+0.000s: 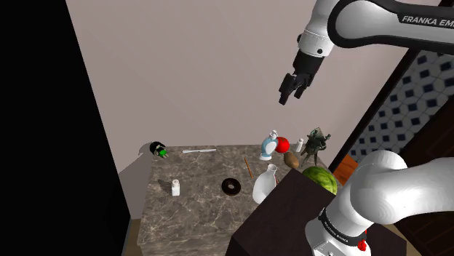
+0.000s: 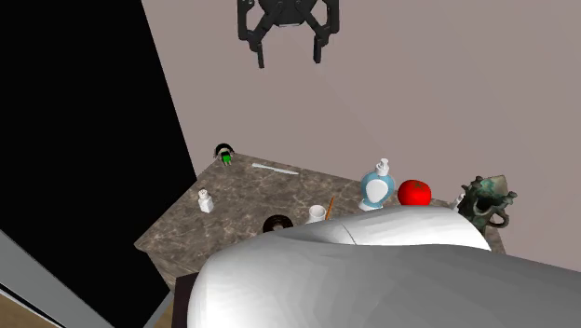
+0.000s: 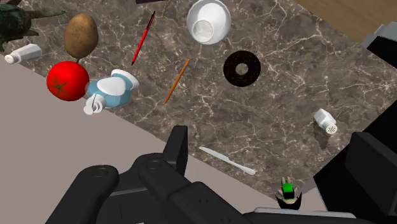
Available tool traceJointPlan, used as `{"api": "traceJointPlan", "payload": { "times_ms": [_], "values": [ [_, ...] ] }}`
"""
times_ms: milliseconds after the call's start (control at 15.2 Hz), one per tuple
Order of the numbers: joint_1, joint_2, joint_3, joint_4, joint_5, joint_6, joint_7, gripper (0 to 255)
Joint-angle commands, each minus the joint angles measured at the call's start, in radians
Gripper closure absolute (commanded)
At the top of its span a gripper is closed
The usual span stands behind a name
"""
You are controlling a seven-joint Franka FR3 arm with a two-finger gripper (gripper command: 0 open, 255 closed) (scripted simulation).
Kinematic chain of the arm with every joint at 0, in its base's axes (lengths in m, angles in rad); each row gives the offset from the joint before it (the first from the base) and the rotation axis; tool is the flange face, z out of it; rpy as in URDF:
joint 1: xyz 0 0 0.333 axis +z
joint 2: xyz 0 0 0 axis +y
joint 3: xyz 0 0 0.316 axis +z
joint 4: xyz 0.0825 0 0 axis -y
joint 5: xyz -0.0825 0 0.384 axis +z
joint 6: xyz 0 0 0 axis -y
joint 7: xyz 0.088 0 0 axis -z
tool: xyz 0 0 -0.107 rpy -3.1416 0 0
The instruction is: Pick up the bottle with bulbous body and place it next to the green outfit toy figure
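Note:
A white bottle with a bulbous body [image 1: 265, 183] [image 3: 208, 21] stands near the marble table's front edge; in the second exterior view its top [image 2: 318, 213] peeks over the arm. A blue-and-white pump bottle [image 1: 268, 148] [image 2: 376, 186] [image 3: 112, 90] stands further back. The toy figure in green [image 1: 158, 150] [image 2: 225, 155] [image 3: 288, 191] sits at the far back corner by the wall. My black gripper [image 1: 293, 87] [image 2: 286, 42] [image 3: 273, 140] hangs high above the table, open, with nothing between its fingers.
On the marble table [image 1: 196, 211] lie a red fruit [image 1: 282, 144], a potato [image 3: 81, 34], a black ring [image 1: 232, 186], a small white shaker [image 1: 175, 187], a knife [image 1: 198, 151], a red pen [image 3: 142, 39] and a pencil [image 3: 176, 81]. A dark green figurine [image 1: 315, 143] and a watermelon [image 1: 320, 178] stand at the shoulder view's right.

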Motion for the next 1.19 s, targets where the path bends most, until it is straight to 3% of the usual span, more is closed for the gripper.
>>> {"api": "traceJointPlan", "payload": {
  "times_ms": [0,594,1122],
  "values": [
    [0.0,0.0,0.0,0.0,0.0,0.0,0.0,0],
    [-0.022,0.01,-0.076,-0.28,-0.041,0.267,-0.061,0],
    [-0.053,0.148,-0.156,-0.46,-0.089,0.563,-0.122,0]
  ]
}}
